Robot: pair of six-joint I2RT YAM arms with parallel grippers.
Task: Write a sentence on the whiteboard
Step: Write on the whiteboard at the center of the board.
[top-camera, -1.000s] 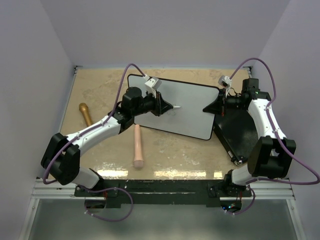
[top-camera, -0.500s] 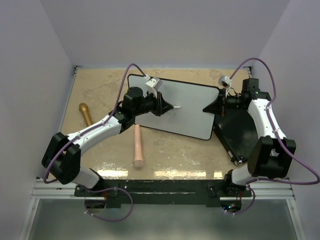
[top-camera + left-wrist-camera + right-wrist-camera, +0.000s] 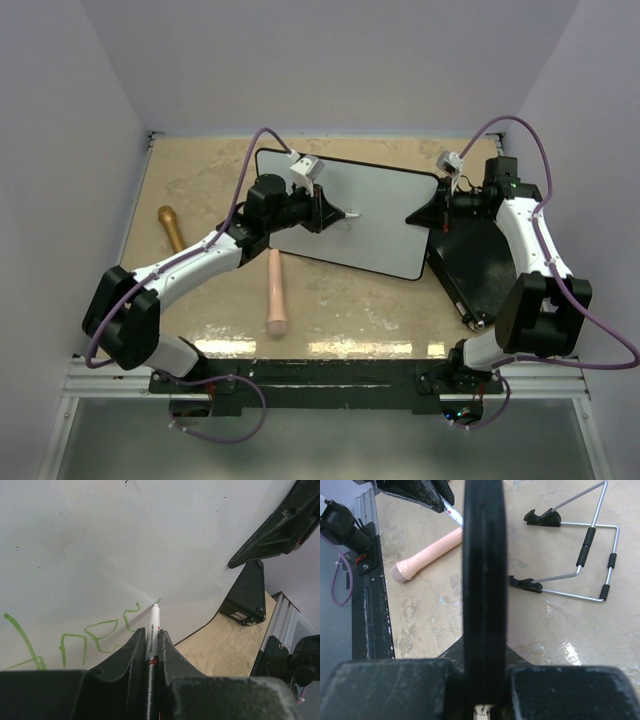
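The whiteboard lies tilted across the back of the table. My left gripper is shut on a white marker, and the marker's tip rests on the board. Green handwritten letters of the sentence run to the left of the tip in the left wrist view. My right gripper is shut on the board's right edge. The right wrist view shows the board's black rim edge-on, clamped in my right gripper.
A black flat case lies at the right beneath the right arm. On the tabletop in front of the board rest a pink cylinder and, further left, a brown one. A wire stand shows in the right wrist view.
The left wrist has shifted only very slightly, with the marker tip still on the board. The right arm has not moved.
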